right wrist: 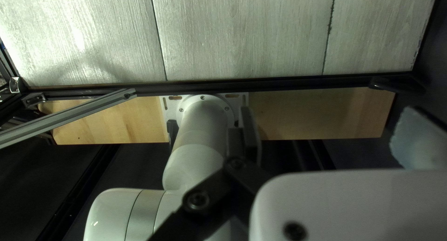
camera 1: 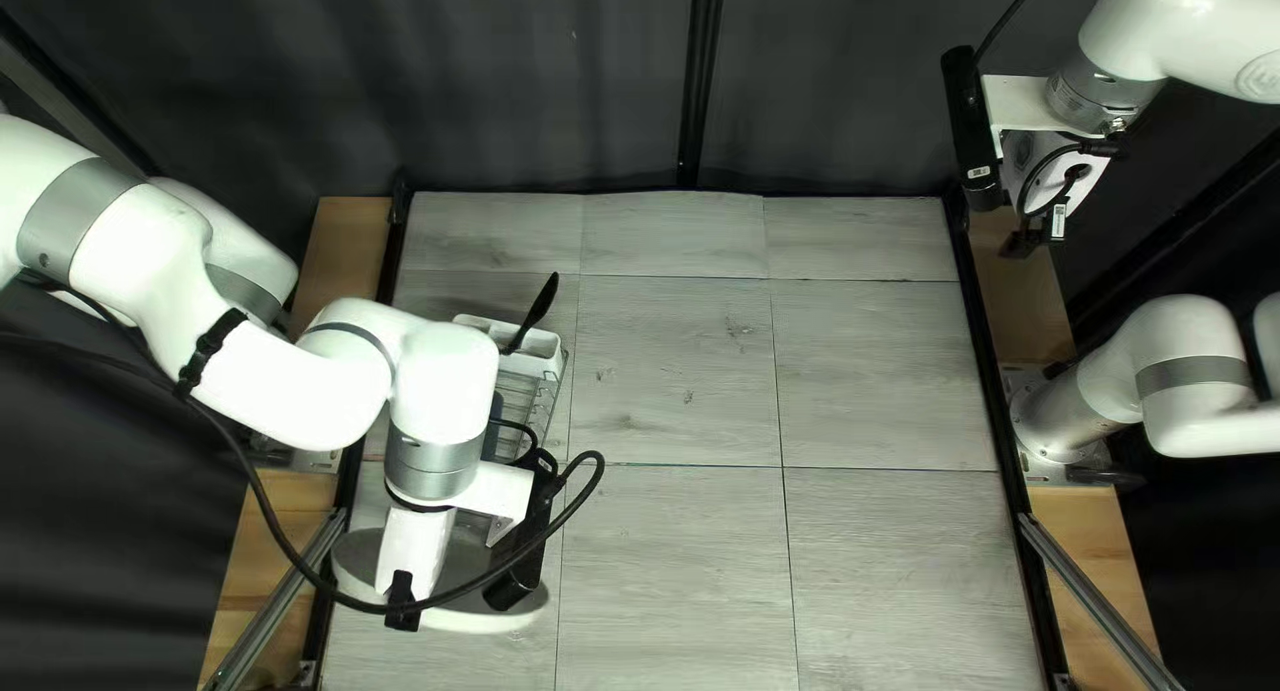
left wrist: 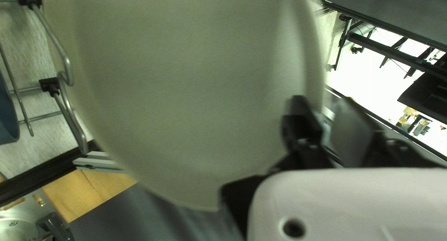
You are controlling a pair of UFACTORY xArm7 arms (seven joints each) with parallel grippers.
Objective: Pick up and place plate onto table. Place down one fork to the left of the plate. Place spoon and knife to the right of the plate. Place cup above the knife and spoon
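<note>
In the top left view my left gripper [camera 1: 518, 571] is at the near left, over the plate [camera 1: 478, 622]. The left wrist view shows the pale plate [left wrist: 195, 83] large and off the rack, its rim pinched between the fingers of my left gripper [left wrist: 326, 124]. One black utensil [camera 1: 540, 302] stands in the white holder [camera 1: 538, 352] on the rack; its type cannot be told. A dark blue thing [left wrist: 5, 113], perhaps the cup, is partly visible inside the rack. My right gripper [camera 1: 1027, 238] hangs at the far right; the right wrist view shows this gripper [right wrist: 326, 134] open and empty.
The wire dish rack [camera 1: 534, 404] stands on the left part of the table [camera 1: 680, 371], partly hidden by my left arm. A black cable loops over the plate. Metal bars [camera 1: 1100, 604] slant outward from the table's near side edges.
</note>
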